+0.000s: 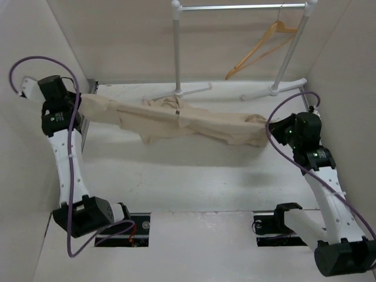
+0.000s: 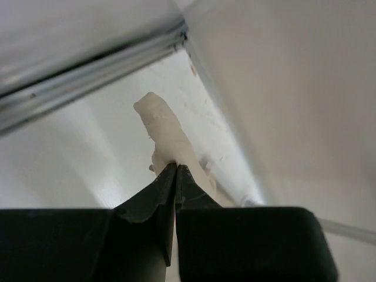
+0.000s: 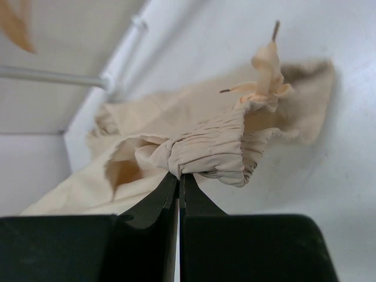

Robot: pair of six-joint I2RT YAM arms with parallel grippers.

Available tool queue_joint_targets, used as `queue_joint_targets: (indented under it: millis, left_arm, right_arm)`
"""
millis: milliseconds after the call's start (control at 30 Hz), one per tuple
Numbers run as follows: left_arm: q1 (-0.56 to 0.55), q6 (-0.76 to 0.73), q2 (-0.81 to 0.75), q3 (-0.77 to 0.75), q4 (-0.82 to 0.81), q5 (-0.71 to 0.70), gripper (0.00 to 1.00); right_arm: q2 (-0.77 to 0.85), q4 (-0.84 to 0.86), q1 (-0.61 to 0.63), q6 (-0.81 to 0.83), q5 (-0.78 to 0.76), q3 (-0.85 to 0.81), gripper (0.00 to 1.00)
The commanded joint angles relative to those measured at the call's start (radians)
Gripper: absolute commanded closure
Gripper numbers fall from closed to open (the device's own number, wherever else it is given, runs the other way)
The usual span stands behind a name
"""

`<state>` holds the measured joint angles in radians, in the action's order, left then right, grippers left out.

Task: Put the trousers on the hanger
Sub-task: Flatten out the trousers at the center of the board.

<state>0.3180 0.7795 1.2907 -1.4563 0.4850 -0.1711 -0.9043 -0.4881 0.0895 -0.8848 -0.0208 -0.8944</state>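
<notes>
The beige trousers (image 1: pixel 176 120) hang stretched between my two grippers above the table, sagging in the middle, with a small dark tag near the centre. My left gripper (image 1: pixel 80 101) is shut on one end; in the left wrist view (image 2: pixel 176 166) only a pale scrap of cloth (image 2: pixel 164 132) shows beyond the tips. My right gripper (image 1: pixel 271 126) is shut on the elastic waistband (image 3: pixel 226 147), with a drawstring (image 3: pixel 267 67) sticking up; the jaws (image 3: pixel 178 176) pinch the gathered edge. The wooden hanger (image 1: pixel 258 50) hangs by its hook on the rail at the back right, apart from the trousers.
A white garment rail (image 1: pixel 241 7) with two uprights (image 1: pixel 177 47) and feet (image 1: pixel 273 90) stands at the back. White walls enclose the table on the left, right and back. Two dark slots (image 1: pixel 123 229) lie near the arm bases.
</notes>
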Motion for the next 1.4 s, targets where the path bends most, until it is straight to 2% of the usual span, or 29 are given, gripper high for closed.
queue_joint_targets:
  millis: [0,67,133,200,267,333,400,467,500,567,667,767,833,1100,1367]
  left_arm:
    - [0.081,0.043,-0.054,-0.033,0.188,-0.067,1.00]
    - [0.112,0.046,-0.085,-0.010,0.236,-0.122,1.00]
    - [0.117,0.034,-0.119,0.045,0.263,-0.235,1.00]
    - [0.115,0.038,-0.163,0.149,0.283,-0.347,0.98]
    - [0.115,0.056,-0.220,0.287,0.300,-0.376,0.96]
    - [0.138,0.093,-0.251,0.426,0.302,-0.351,0.89]
    - [0.174,0.104,-0.237,0.526,0.290,-0.261,0.71]
    - [0.195,0.104,-0.231,0.562,0.262,-0.179,0.61]
    - [0.191,0.098,-0.237,0.560,0.242,-0.168,0.57]
    - [0.113,0.077,-0.245,0.530,0.219,-0.169,0.56]
    - [-0.080,0.011,-0.193,0.484,0.195,-0.189,0.57]
    - [-0.298,-0.029,-0.078,0.442,0.188,-0.234,0.54]
    - [-0.372,-0.057,0.019,0.416,0.179,-0.312,0.51]
    - [-0.320,-0.222,0.364,0.228,0.023,-0.381,0.47]
    - [-0.291,-0.304,0.568,0.090,0.006,-0.380,0.47]
  right_arm:
    - [0.099,-0.064,-0.050,0.040,-0.022,-0.078,0.97]
    - [0.149,-0.104,-0.060,0.034,-0.040,-0.064,0.97]
    - [0.209,-0.127,-0.058,0.027,-0.067,-0.017,0.98]
    - [0.273,-0.158,-0.058,0.001,-0.083,0.069,0.99]
    - [0.339,-0.196,-0.049,-0.022,-0.073,0.173,0.99]
    - [0.413,-0.230,-0.046,-0.051,-0.016,0.279,0.99]
    - [0.442,-0.265,-0.047,-0.054,0.008,0.343,0.99]
    - [0.426,-0.276,-0.003,-0.062,-0.005,0.333,0.98]
    - [0.409,-0.277,0.005,-0.059,-0.010,0.324,0.98]
    - [0.369,-0.270,-0.010,-0.031,0.002,0.308,0.97]
    - [0.343,-0.225,-0.009,-0.006,0.019,0.327,0.97]
    - [0.318,-0.175,0.005,0.000,0.033,0.350,0.97]
    - [0.288,-0.146,0.025,0.001,0.042,0.356,0.97]
    - [0.200,-0.063,0.120,0.020,0.055,0.347,0.96]
    - [0.232,-0.058,0.190,-0.006,0.056,0.373,0.96]
